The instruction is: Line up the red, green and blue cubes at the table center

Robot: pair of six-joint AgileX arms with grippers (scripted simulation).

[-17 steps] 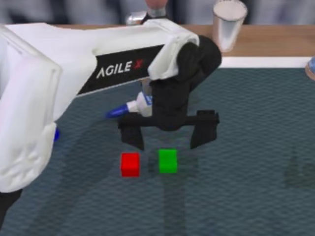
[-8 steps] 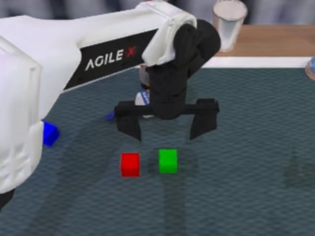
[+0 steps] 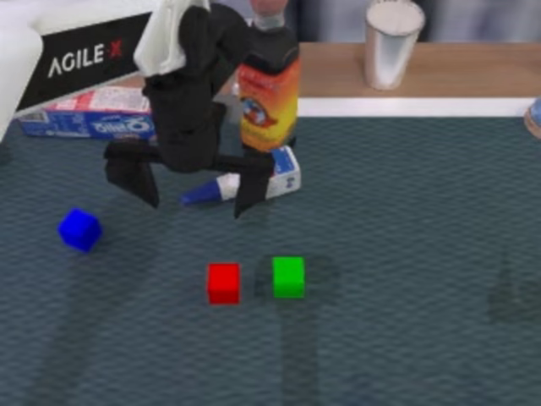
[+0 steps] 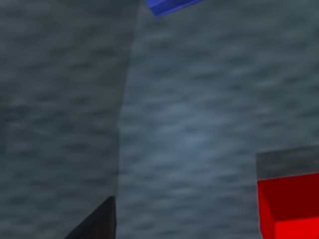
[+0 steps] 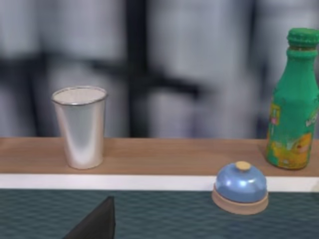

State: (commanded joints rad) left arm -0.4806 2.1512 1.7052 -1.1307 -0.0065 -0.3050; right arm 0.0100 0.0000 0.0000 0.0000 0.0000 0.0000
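Note:
The red cube (image 3: 223,282) and the green cube (image 3: 288,277) sit side by side, a small gap apart, on the teal tabletop (image 3: 406,254). The blue cube (image 3: 80,229) lies alone, far to their left. My left gripper (image 3: 196,200) hangs open and empty above the table, behind the red cube and to the right of the blue one. In the left wrist view the red cube (image 4: 289,209) shows beside one dark fingertip (image 4: 99,224). My right gripper is outside the top view. Its wrist view shows one fingertip (image 5: 97,224) set wide, with nothing held.
Behind the left gripper stand an orange bottle (image 3: 269,93), a red-and-blue carton (image 3: 89,117) and a lying white-and-blue tube (image 3: 254,179). A metal cup (image 3: 391,42) is on the wooden strip, a blue bell (image 5: 240,188) and a green bottle (image 5: 294,119) at far right.
My left arm has swung left and back, away from the red and green cubes, uncovering the blue cube, the bottle and the carton. The cubes have not moved.

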